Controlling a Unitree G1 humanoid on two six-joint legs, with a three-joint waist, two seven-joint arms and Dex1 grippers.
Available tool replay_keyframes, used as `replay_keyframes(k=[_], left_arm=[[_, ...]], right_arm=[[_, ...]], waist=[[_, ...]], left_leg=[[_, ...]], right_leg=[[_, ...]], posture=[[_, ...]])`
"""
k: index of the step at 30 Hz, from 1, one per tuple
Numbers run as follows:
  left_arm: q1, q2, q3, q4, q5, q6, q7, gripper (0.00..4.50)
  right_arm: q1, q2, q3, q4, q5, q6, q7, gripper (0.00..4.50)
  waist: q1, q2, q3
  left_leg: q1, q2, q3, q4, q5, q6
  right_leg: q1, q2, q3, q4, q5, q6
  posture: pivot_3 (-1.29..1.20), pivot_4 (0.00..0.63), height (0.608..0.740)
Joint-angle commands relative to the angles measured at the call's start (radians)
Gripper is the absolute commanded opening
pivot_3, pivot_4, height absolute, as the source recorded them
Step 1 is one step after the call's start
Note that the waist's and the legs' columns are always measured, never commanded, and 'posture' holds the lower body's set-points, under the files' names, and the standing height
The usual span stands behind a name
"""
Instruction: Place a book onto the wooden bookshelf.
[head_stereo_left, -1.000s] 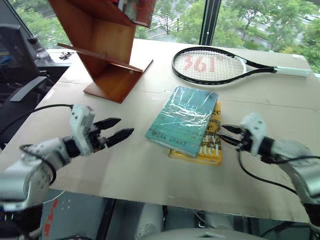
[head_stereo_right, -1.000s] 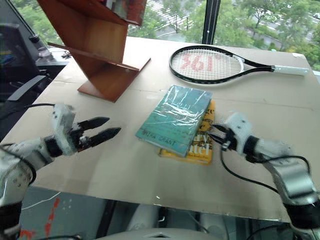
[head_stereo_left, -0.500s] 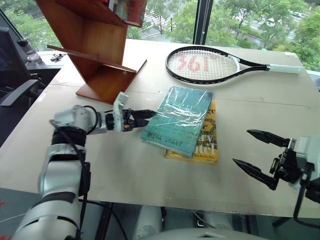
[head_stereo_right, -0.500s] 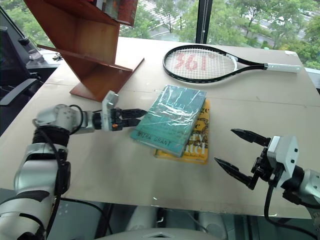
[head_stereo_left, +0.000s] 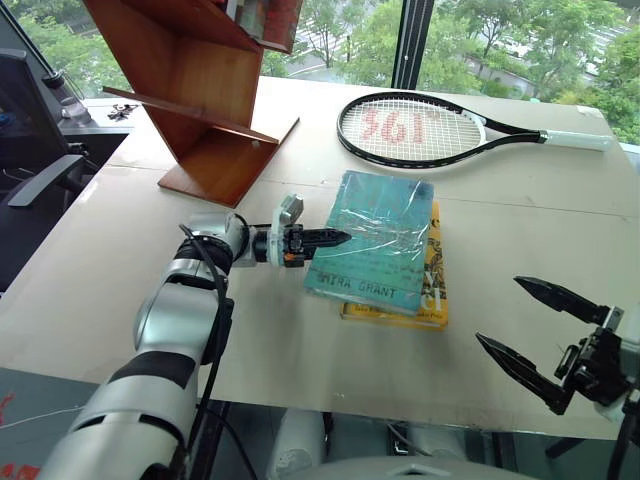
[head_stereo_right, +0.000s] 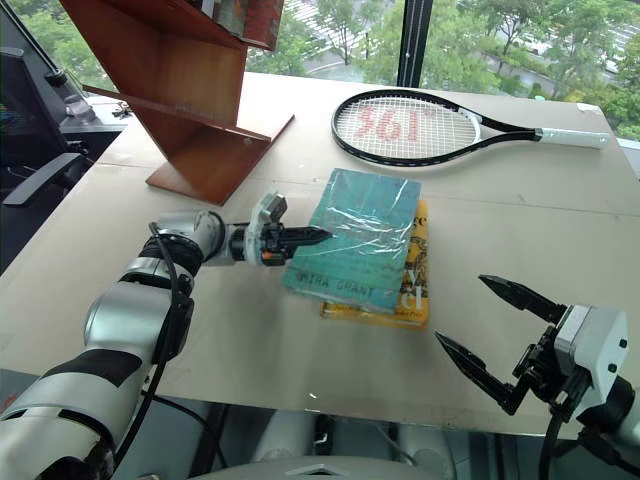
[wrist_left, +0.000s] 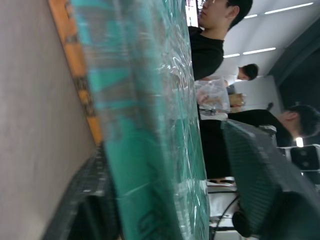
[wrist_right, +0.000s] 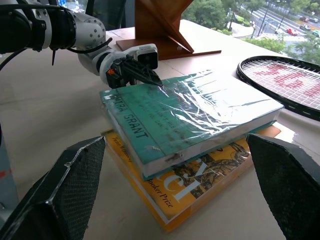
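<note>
The book (head_stereo_left: 378, 241) hides the yellow book (head_stereo_left: 434, 290) beneath.

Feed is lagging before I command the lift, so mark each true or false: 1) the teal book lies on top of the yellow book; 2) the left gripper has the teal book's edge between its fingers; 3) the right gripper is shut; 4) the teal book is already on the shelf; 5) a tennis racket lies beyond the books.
1) True: the teal book rests on the yellow book.
2) True: the left gripper straddles its edge.
3) False: the right gripper is open, away from the books.
4) False: it lies on the table, apart from the wooden bookshelf.
5) True: the tennis racket.
</note>
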Motion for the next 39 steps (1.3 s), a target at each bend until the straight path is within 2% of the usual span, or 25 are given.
replay_keyframes(k=[1, 3, 6, 9, 11, 12, 14, 16, 19, 20, 23, 26, 29, 31, 35, 39], left_arm=[[-0.01, 0.062, 0.009, -0.08, -0.022, 0.09, -0.064, 1.16], [0.018, 0.101, 0.025, -0.16, -0.056, 0.152, -0.066, 0.15], [0.075, 0.172, 0.102, -0.362, -0.14, 0.273, -0.026, 0.03], [0.136, 0.205, 0.259, -0.653, -0.223, 0.339, 0.102, 0.03], [0.099, 0.155, 0.41, -0.863, -0.25, 0.265, 0.264, 0.03], [0.091, 0.13, 0.429, -0.985, -0.216, 0.13, 0.343, 0.03], [0.077, 0.111, 0.418, -1.125, -0.141, -0.136, 0.409, 0.03], [0.08, 0.137, 0.365, -1.162, -0.023, -0.44, 0.418, 0.03], [0.075, 0.286, 0.243, -0.997, 0.263, -1.142, 0.344, 0.03], [0.062, 0.333, 0.232, -0.913, 0.3, -1.316, 0.307, 0.03], [-0.035, 0.465, 0.2, -0.598, 0.404, -1.688, 0.306, 0.03], [-0.166, 0.576, 0.131, -0.282, 0.57, -1.977, 0.417, 0.03], [-0.276, 0.644, 0.035, -0.064, 0.746, -2.12, 0.564, 0.03], [-0.33, 0.668, -0.042, 0.036, 0.873, -2.123, 0.692, 0.03], [-0.39, 0.676, -0.165, 0.124, 1.05, -2.093, 0.894, 0.03], [-0.428, 0.661, -0.277, 0.17, 1.192, -2.045, 1.098, 0.03]], right_arm=[[-0.023, -0.008, 0.008, 0.018, 0.022, -0.033, 0.019, 4.5], [-0.059, -0.016, 0.031, 0.045, 0.012, -0.033, 0.02, 4.5], [-0.124, -0.03, 0.064, 0.084, 0.012, -0.033, 0.021, 4.5], [-0.189, -0.043, 0.069, 0.142, 0.033, -0.04, 0.036, 4.5], [-0.265, -0.057, 0.065, 0.191, 0.07, -0.034, 0.038, 4.5], [-0.301, -0.064, 0.065, 0.217, 0.081, -0.033, 0.042, 4.5], [-0.366, -0.078, 0.077, 0.259, 0.082, -0.027, 0.047, 4.5], [-0.418, -0.09, 0.1, 0.298, 0.068, -0.027, 0.062, 4.5], [-0.505, -0.098, 0.135, 0.368, 0.055, -0.038, 0.093, 4.5], [-0.53, -0.098, 0.145, 0.382, 0.055, -0.039, 0.098, 4.5], [-0.601, -0.091, 0.187, 0.398, 0.056, -0.034, 0.103, 4.5], [-0.65, -0.082, 0.226, 0.417, 0.045, -0.038, 0.115, 4.5], [-0.669, -0.077, 0.243, 0.425, 0.041, -0.042, 0.122, 4.5], [-0.676, -0.073, 0.249, 0.427, 0.038, -0.045, 0.121, 4.5], [-0.674, -0.066, 0.257, 0.418, 0.031, -0.047, 0.12, 4.5], [-0.66, -0.056, 0.257, 0.385, 0.031, -0.044, 0.106, 4.5]], waist=[[-0.004, 0.0, 0.0], [-0.008, 0.0, 0.0], [-0.014, 0.0, 0.0], [-0.016, 0.0, 0.001], [-0.002, 0.0, 0.001], [0.004, -0.001, 0.002], [0.01, -0.002, 0.002], [0.008, -0.001, 0.002], [0.001, 0.001, 0.001], [-0.001, 0.003, 0.0], [0.0, 0.003, 0.001], [0.002, 0.002, 0.002], [0.009, 0.0, 0.002], [0.018, 0.0, 0.002], [0.024, -0.005, 0.004], [0.002, -0.006, 0.004]], left_leg=[[0.0, 0.0, 0.0, 0.0, 0.0, 0.0], [0.0, 0.001, 0.0, 0.0, 0.0, 0.0], [0.0, 0.001, 0.0, 0.0, 0.0, 0.0], [-0.001, 0.005, 0.0, 0.0, 0.0, 0.0], [-0.001, 0.006, 0.0, 0.0, 0.0, 0.0], [0.0, 0.005, 0.0, 0.001, 0.0, 0.0], [-0.001, 0.005, -0.001, 0.004, 0.0, 0.0], [0.0, 0.004, 0.0, 0.004, 0.0, 0.0], [0.004, -0.001, 0.002, 0.001, 0.0, 0.0], [0.006, -0.001, 0.004, -0.001, 0.0, 0.0], [0.008, 0.0, 0.006, -0.003, 0.0, 0.0], [0.004, 0.001, 0.007, -0.001, 0.0, 0.0], [-0.001, 0.0, 0.008, 0.001, 0.0, 0.0], [-0.002, -0.002, 0.008, 0.001, -0.001, 0.001], [-0.002, -0.003, 0.008, 0.001, -0.001, 0.002], [0.0, -0.002, 0.008, 0.002, -0.001, 0.002]], right_leg=[[0.0, 0.0, 0.0, 0.0, 0.0, 0.0], [0.0, 0.0, 0.0, 0.0, 0.0, 0.0], [0.0, -0.001, 0.0, 0.0, 0.0, 0.0], [0.0, -0.001, 0.0, 0.0, 0.0, 0.0], [0.0, -0.001, -0.001, 0.0, 0.0, 0.0], [0.0, -0.002, -0.001, 0.001, 0.0, 0.0], [0.001, -0.002, -0.001, 0.001, 0.0, 0.0], [0.002, -0.002, 0.0, 0.001, 0.0, 0.0], [0.003, -0.001, 0.003, 0.001, 0.0, 0.0], [0.003, -0.001, 0.004, 0.001, 0.0, 0.0], [0.002, 0.0, 0.006, 0.001, 0.0, -0.001], [0.001, 0.002, 0.004, 0.0, 0.0, 0.0], [-0.001, 0.001, 0.002, -0.003, 0.001, 0.001], [0.0, -0.002, 0.0, -0.003, 0.0, 0.002], [0.0, -0.003, -0.001, -0.003, 0.0, 0.004], [0.0, -0.003, 0.0, 0.001, 0.0, 0.004]], posture=[[0.0, 0.15, 0.739], [0.0, 0.15, 0.739], [0.0, 0.15, 0.739], [0.0, 0.15, 0.739], [0.0, 0.15, 0.739], [0.0, 0.15, 0.739], [0.0, 0.15, 0.739], [0.0, 0.15, 0.739], [0.0, 0.15, 0.739], [0.0, 0.15, 0.739], [0.0, 0.15, 0.739], [0.0, 0.15, 0.739], [0.0, 0.15, 0.739], [0.0, 0.15, 0.739], [0.0, 0.15, 0.739], [0.0, 0.15, 0.739]])
